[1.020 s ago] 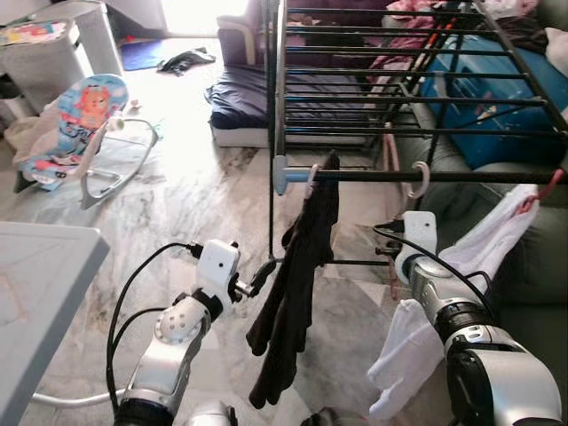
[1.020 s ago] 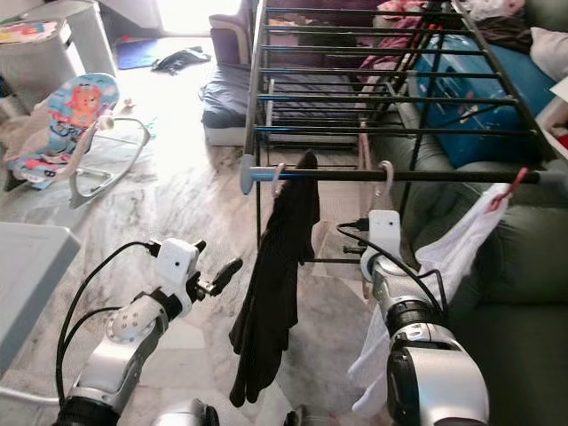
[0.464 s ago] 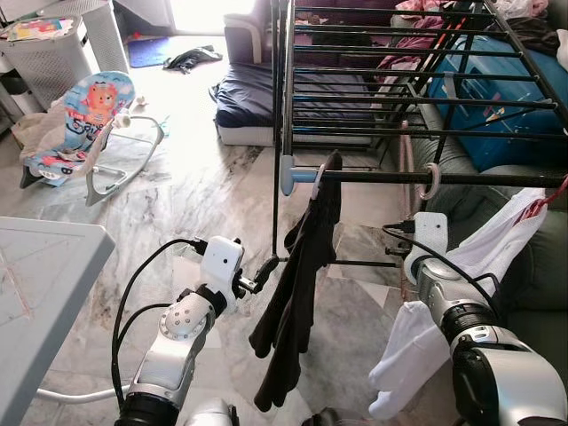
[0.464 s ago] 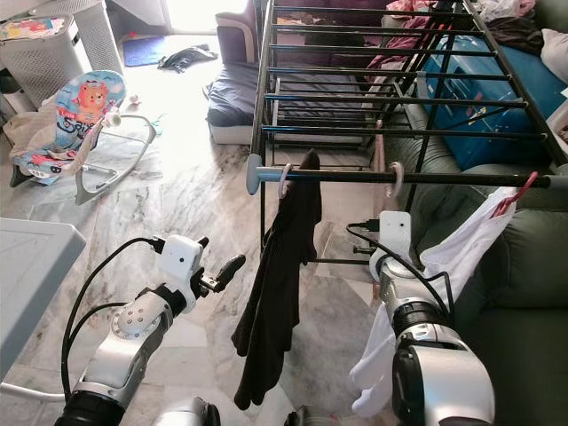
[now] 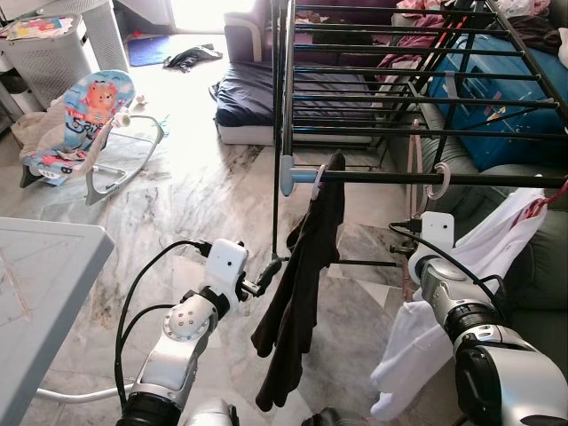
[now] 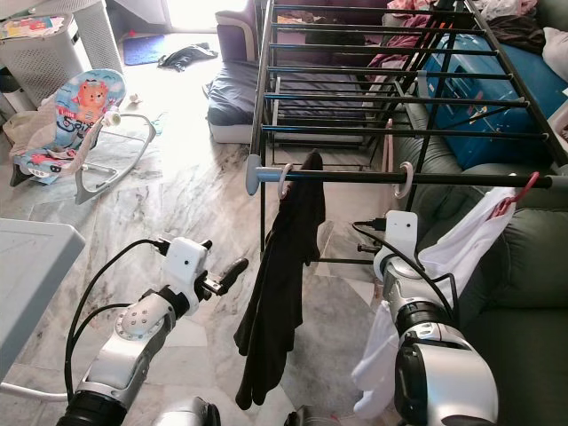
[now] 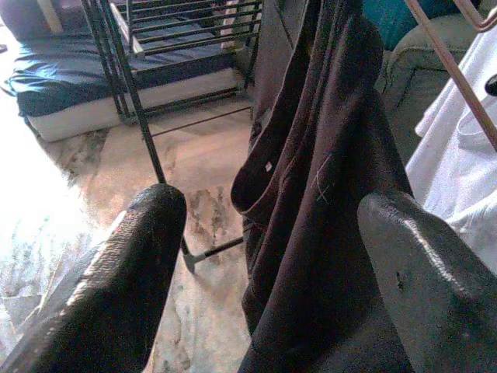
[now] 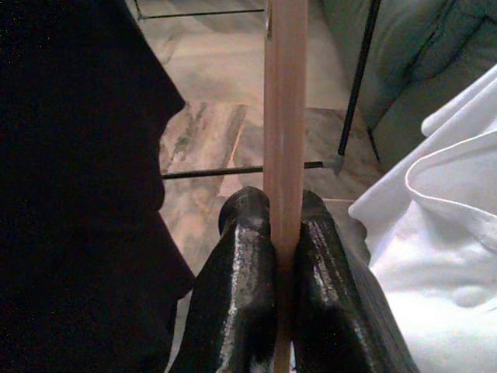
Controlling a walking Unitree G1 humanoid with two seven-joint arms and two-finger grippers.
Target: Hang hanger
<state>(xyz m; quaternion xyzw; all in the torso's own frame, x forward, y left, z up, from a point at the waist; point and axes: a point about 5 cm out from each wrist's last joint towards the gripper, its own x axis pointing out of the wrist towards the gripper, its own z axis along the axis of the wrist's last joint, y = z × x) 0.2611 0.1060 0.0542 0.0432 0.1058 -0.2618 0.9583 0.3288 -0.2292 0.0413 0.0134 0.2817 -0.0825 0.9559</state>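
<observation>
A black drying rack [image 5: 497,178] stands in front of me. On its front rail a dark garment [image 5: 302,293] hangs from a white hanger hook [image 5: 318,174]. Further right along the rail sits the hook of a pink hanger [image 5: 437,180], which is empty; a white shirt [image 5: 497,240] hangs from a red hanger further right. My right gripper [image 8: 283,225] is shut on the pink hanger's straight bar [image 8: 285,93], just below the rail. My left gripper [image 5: 271,269] is open beside the dark garment, at mid height and not touching it. Its two fingers [image 7: 132,264] frame the cloth in the left wrist view.
A grey table corner [image 5: 35,284] is at my near left. A baby bouncer [image 5: 80,124] and a laundry basket [image 5: 53,44] stand on the marble floor at far left. A dark mattress [image 5: 248,98] lies behind the rack. A green sofa [image 5: 532,257] and a blue box [image 5: 497,89] are on the right.
The view has shifted a little. The pink hanger's hook stays on the rail with the right gripper still holding the bar, and the left gripper stays open by the dark garment.
</observation>
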